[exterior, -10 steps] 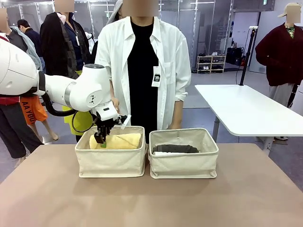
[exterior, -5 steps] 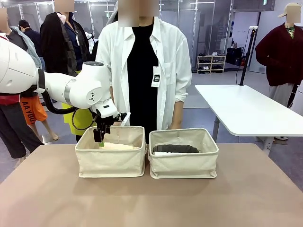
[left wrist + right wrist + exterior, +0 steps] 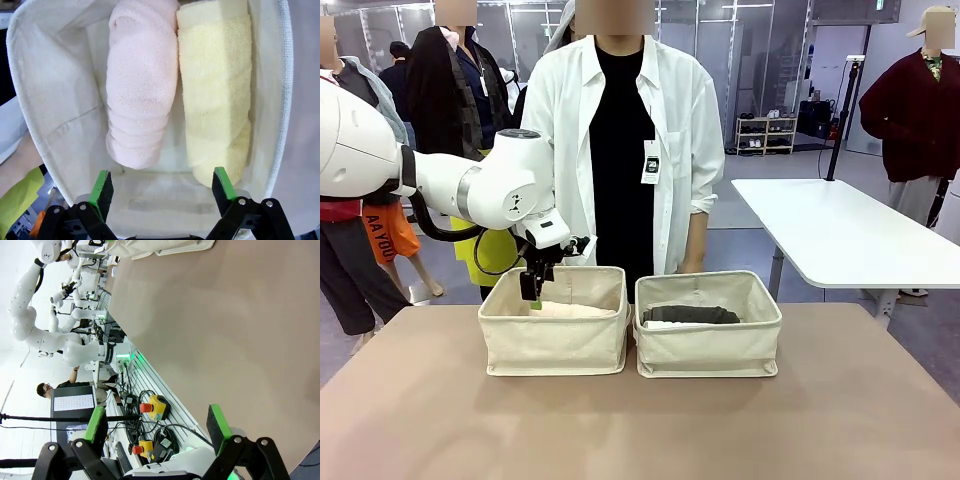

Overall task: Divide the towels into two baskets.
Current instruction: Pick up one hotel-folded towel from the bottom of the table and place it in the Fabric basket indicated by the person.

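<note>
Two beige baskets stand side by side on the table. In the left basket (image 3: pixel 555 340) (image 3: pixel 47 110) a pale pink towel (image 3: pixel 142 95) and a yellow towel (image 3: pixel 215 95) lie next to each other; the front view gives a glimpse of the pink towel (image 3: pixel 565 310). My left gripper (image 3: pixel 532 290) (image 3: pixel 162 184) hangs open just above this basket, holding nothing. The right basket (image 3: pixel 708 345) holds a dark grey towel (image 3: pixel 692 314) with a white towel (image 3: pixel 658 324) beside it. My right gripper (image 3: pixel 156 422) is open and empty above the bare table (image 3: pixel 240 330).
A person in a white shirt (image 3: pixel 620 130) stands close behind the baskets at the far edge. The brown table (image 3: pixel 640 430) stretches in front of the baskets. A white table (image 3: pixel 840 235) stands off to the right. A basket's edge (image 3: pixel 160 246) shows at the top of the right wrist view.
The yellow towel, held above the left basket a second ago, has dropped into it. My left gripper has opened and lifted slightly. The right basket is unchanged.
</note>
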Controlling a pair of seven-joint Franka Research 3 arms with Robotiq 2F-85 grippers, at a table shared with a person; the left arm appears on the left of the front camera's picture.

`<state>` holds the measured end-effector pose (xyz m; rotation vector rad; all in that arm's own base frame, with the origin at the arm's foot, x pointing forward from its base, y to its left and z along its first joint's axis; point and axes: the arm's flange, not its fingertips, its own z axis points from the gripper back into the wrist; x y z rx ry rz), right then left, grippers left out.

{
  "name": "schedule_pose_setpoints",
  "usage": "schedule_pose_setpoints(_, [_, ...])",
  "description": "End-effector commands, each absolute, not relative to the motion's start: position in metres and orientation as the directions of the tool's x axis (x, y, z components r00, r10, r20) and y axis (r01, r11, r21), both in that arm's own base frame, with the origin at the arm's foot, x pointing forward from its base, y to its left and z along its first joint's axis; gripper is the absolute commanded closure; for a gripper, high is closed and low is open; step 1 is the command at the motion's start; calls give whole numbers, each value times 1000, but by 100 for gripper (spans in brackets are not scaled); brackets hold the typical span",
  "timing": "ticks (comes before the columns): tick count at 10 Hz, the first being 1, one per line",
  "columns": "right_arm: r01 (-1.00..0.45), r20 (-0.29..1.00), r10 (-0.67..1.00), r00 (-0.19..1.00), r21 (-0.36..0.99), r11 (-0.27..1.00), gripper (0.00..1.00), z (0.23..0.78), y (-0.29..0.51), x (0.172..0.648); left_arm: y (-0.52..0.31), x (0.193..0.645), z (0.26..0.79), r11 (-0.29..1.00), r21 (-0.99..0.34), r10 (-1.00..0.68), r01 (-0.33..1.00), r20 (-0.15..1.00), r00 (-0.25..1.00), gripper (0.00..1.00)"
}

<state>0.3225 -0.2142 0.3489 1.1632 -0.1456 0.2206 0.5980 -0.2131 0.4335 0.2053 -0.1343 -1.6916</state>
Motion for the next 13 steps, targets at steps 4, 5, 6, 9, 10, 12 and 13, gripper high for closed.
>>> schedule_pose_setpoints(4, [-252,229,104,968,890,381,0,351,-215,318,-209,599,434,-144,207,-989,968,-65,-133,0])
schedule_pose_setpoints(5, [-252,229,104,968,890,381,0,351,-215,318,-209,599,434,-144,207,-989,968,-65,-133,0])
schedule_pose_setpoints(6, [-252,229,104,968,890,381,0,351,-215,318,-209,599,434,-144,207,-989,968,-65,-133,0])
schedule_pose_setpoints(9, [-252,229,104,968,890,381,0,351,-215,318,-169,589,498,1,32,-988,999,152,-4,0])
schedule_pose_setpoints(10, [-252,229,104,968,890,381,0,351,-215,318,-146,576,520,35,-58,-978,998,203,46,0])
schedule_pose_setpoints(12, [-252,229,104,968,890,381,0,351,-215,318,-94,546,544,56,-252,-925,966,352,145,0])
schedule_pose_setpoints(13, [-252,229,104,968,890,381,0,351,-215,318,-64,531,538,69,-360,-875,930,426,229,0])
